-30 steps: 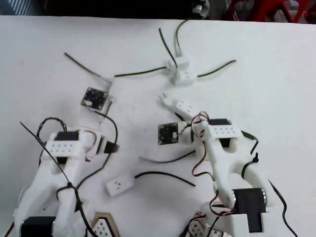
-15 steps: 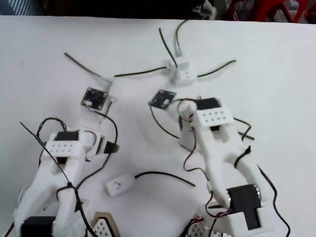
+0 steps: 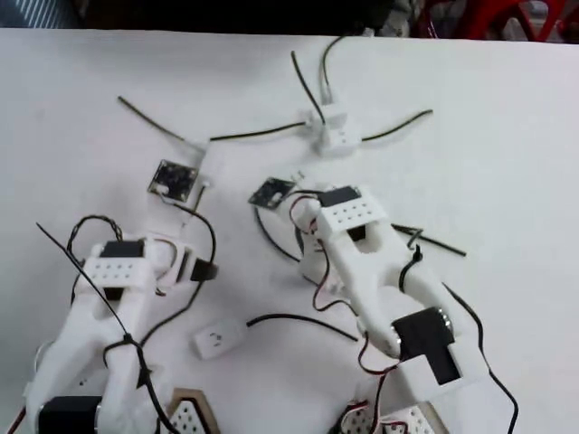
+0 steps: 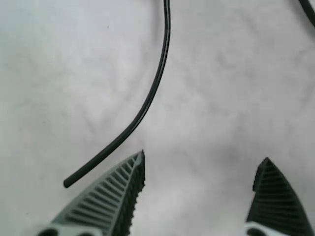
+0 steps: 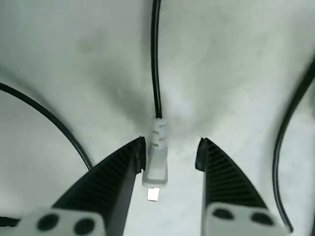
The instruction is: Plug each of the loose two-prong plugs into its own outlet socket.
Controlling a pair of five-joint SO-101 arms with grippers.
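A small white two-prong plug (image 5: pixel 154 164) on a black cable (image 5: pixel 156 59) lies on the table between the fingers of my right gripper (image 5: pixel 172 141). That gripper is open; one finger touches the plug and the other stands apart from it. In the high view the right arm (image 3: pixel 362 249) sits over the table's middle and hides the plug. My left gripper (image 4: pixel 204 156) is open above bare table, beside the loose end of a black cable (image 4: pixel 147 103). A single white outlet (image 3: pixel 217 339) with its own cable lies between the arms.
A white outlet block (image 3: pixel 330 128) with several black cables plugged in sits at the back centre. Parts of the arms' bases (image 3: pixel 188 416) show at the front edge. A loose black cable (image 3: pixel 430 240) lies right of the right arm.
The right arm has swung to the left and toward the table's middle, now covering the white plug that lay there. The left arm has kept still.
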